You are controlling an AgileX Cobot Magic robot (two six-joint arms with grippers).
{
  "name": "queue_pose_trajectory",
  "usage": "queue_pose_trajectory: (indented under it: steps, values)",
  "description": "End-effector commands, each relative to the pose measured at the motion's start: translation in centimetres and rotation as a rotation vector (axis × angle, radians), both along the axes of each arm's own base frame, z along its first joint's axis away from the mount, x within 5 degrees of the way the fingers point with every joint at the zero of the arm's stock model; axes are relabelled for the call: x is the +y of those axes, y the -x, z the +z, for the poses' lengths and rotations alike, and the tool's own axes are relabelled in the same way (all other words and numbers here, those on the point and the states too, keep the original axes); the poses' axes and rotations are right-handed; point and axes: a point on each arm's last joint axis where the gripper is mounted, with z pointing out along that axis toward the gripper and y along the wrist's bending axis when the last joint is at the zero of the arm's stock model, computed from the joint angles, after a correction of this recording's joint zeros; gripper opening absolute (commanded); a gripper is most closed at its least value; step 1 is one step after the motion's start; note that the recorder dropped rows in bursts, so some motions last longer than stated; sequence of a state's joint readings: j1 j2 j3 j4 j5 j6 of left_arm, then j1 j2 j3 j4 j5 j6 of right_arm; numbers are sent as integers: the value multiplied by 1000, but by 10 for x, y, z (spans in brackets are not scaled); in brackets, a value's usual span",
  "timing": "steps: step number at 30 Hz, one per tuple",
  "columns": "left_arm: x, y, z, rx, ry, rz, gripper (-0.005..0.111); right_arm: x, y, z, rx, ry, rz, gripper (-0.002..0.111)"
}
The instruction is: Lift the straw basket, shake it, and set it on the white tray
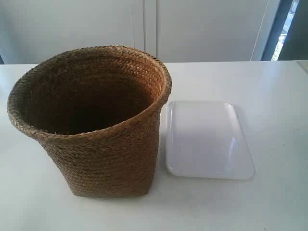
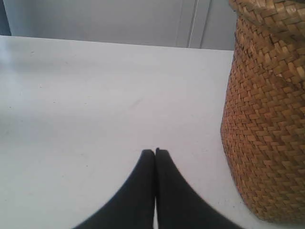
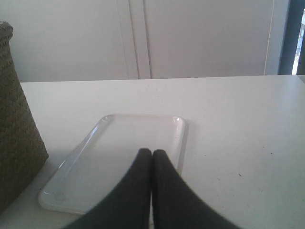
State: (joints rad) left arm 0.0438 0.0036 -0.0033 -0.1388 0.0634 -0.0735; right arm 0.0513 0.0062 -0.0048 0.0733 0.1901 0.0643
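The straw basket [image 1: 103,144] stands upright on the white table, its wide rim and dark inside facing up. Right beside it lies the white tray [image 1: 207,139], flat and with nothing on it. No arm shows in the exterior view. My left gripper [image 2: 155,151] is shut with nothing in it, low over bare table, and the basket's woven wall [image 2: 267,124] is off to one side of it. My right gripper [image 3: 152,151] is also shut on nothing and is low over the table, just short of the tray's near rim. The basket's side [image 3: 14,129] shows at that view's edge.
The white table [image 1: 269,86] stretches around both things. A pale wall with panel seams [image 1: 144,29] runs behind it, and a dark window strip [image 1: 288,29] stands at the exterior view's far right.
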Motion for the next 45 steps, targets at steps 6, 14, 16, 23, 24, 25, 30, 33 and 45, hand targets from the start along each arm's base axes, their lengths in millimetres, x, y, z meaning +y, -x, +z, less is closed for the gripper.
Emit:
queue_pose_trajectory:
  steps: [6,14,16,23,24,25,30,33,45]
  values:
    - [0,0,-1,-4,10,5,0,0,0,-1,-7,1,-2,0]
    - [0,0,-1,-4,10,5,0,0,0,-1,-7,5,-2,0]
    - [0,0,-1,-4,10,5,0,0,0,-1,-8,12,-1,0]
    - [0,0,-1,-4,10,5,0,-1,0,7,-96,1,-9,0]
    - [0,0,-1,-4,10,5,0,-1,0,10,-130,-12,-12,0]
    - [0,0,-1,-4,10,5,0,-1,0,13,-159,-27,-14,0]
    - [1,0,2,-38,-1,10,0,-3,3,33,-373,-183,-17,0]
    - [2,-1,9,-114,98,38,0,-4,8,46,-525,-265,-4,0]
    - [19,13,63,-769,599,101,0,-12,42,85,-1093,-432,53,0]
